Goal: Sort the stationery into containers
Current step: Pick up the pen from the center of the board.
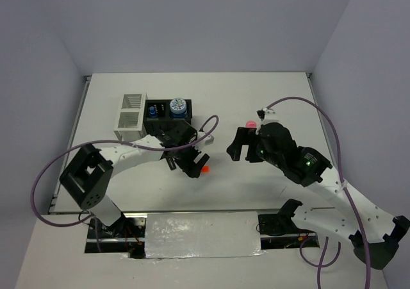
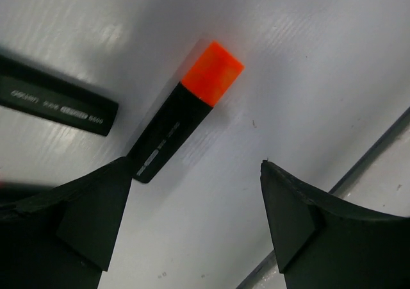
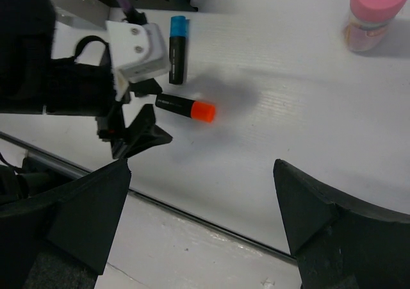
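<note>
The orange-capped highlighter (image 2: 186,113) lies flat on the table just ahead of my open, empty left gripper (image 2: 196,163), its black end by the left fingertip. It also shows in the top view (image 1: 205,170) and the right wrist view (image 3: 186,107). A blue-capped highlighter (image 3: 178,49) lies beside it. The pink stick (image 3: 371,13) stands upright near my right gripper (image 1: 243,152), which is open, empty and held above the table. The black organizer (image 1: 163,117) holds a blue-white roll (image 1: 178,106) and the blue-capped bottle (image 1: 152,111). The white organizer (image 1: 131,117) stands to its left. The pink-capped highlighter is only partly visible.
My left gripper (image 1: 191,167) hovers in front of the black organizer. The table's near edge, a dark seam (image 3: 211,222), runs close under both grippers. Cables loop over both arms. Grey walls close in the table on three sides.
</note>
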### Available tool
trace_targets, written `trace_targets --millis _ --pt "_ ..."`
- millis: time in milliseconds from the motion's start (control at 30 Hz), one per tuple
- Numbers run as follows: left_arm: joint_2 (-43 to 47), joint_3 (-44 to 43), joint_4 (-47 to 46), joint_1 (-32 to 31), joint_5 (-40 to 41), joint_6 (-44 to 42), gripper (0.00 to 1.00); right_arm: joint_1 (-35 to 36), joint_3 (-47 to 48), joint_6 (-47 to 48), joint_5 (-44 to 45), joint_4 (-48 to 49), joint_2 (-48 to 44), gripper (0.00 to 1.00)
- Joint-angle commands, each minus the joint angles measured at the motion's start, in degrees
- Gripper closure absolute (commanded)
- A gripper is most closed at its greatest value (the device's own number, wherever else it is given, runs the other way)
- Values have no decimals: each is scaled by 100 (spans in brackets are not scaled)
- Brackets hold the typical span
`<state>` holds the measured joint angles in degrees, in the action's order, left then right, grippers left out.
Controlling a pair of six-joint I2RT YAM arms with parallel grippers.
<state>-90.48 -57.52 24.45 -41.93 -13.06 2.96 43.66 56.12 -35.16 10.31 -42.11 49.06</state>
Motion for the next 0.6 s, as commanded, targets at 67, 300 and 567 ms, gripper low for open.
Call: trace_targets --millis 67,300,567 --pt "-505 -427 -256 -315 22 -235 8 -33 -13 -70 244 -298 -361 0" --pt "-717 -313 -353 -386 295 -454 9 -42 -13 -62 305 -430 -573 0" --pt "-989 -427 -388 -438 594 -463 11 -50 136 114 314 -483 -564 0"
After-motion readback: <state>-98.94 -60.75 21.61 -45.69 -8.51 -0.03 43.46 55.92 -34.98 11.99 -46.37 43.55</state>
